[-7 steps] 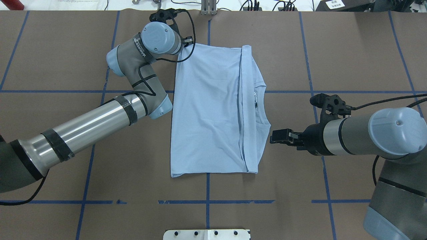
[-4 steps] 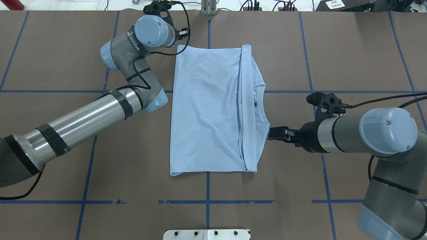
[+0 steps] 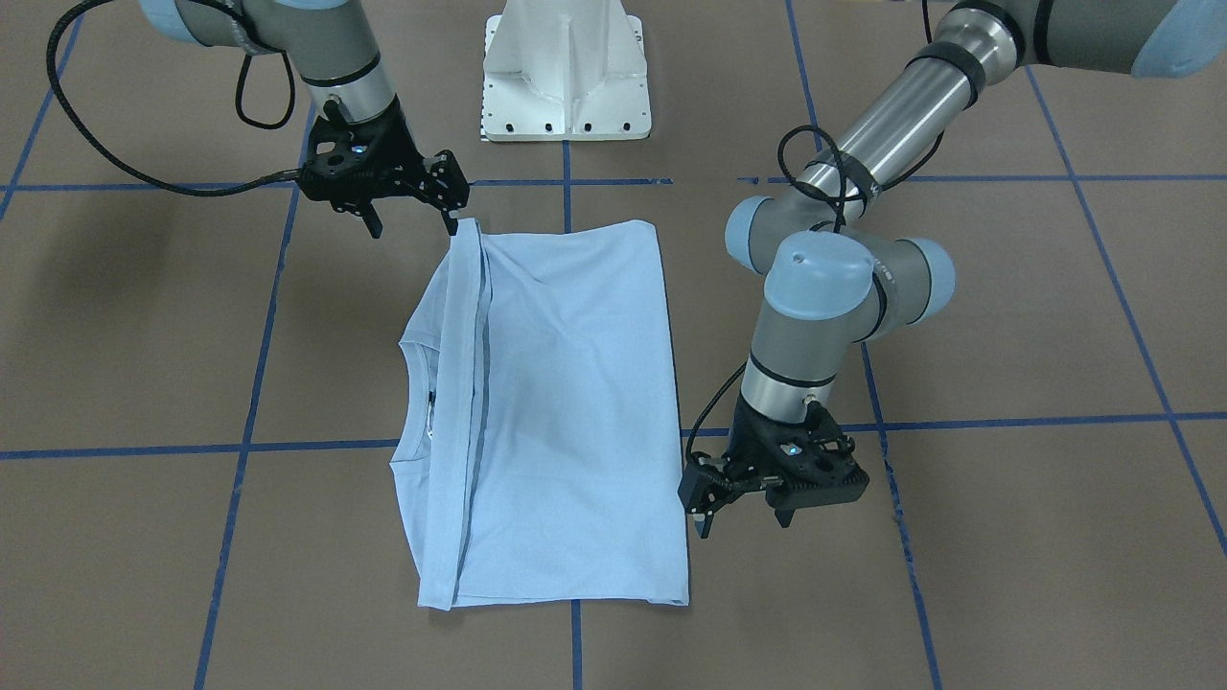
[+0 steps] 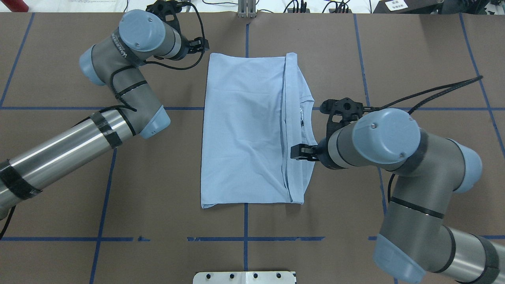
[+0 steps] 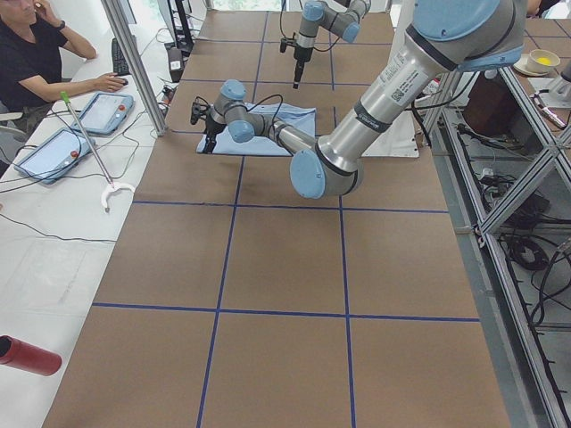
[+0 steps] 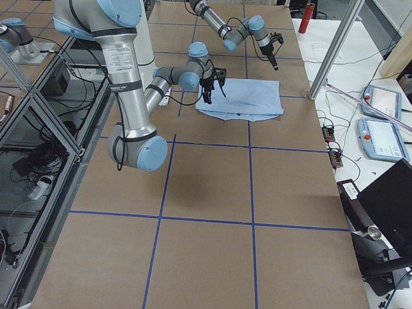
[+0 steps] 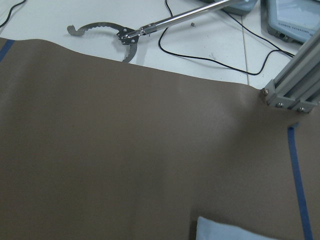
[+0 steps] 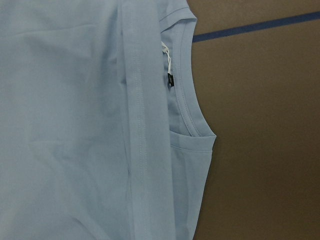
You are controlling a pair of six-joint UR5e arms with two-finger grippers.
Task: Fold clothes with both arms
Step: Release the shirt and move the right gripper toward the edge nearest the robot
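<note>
The light blue T-shirt (image 4: 244,130) lies flat in the middle of the brown worktop (image 4: 414,59), folded into a tall rectangle. One layer is turned over, so that its hem runs as a band down the robot's right side. The round collar (image 8: 187,107) peeks out past that band, with the small black tag on its white string tucked just inside it. The right gripper (image 3: 412,226) hangs above the shirt's right part, clear of the cloth. Its fingers (image 3: 450,218) are spread with nothing between them. The left gripper (image 3: 743,519) points down just beside the shirt's left edge, towards the corner far from the white pedestal base (image 3: 567,77). Its fingers (image 3: 703,517) are also spread and empty, and they do not reach the worktop. Blue tape lines (image 4: 98,213) cross the worktop. A metal reaching tool (image 7: 125,35) lies on the white table beyond its far edge.
</note>
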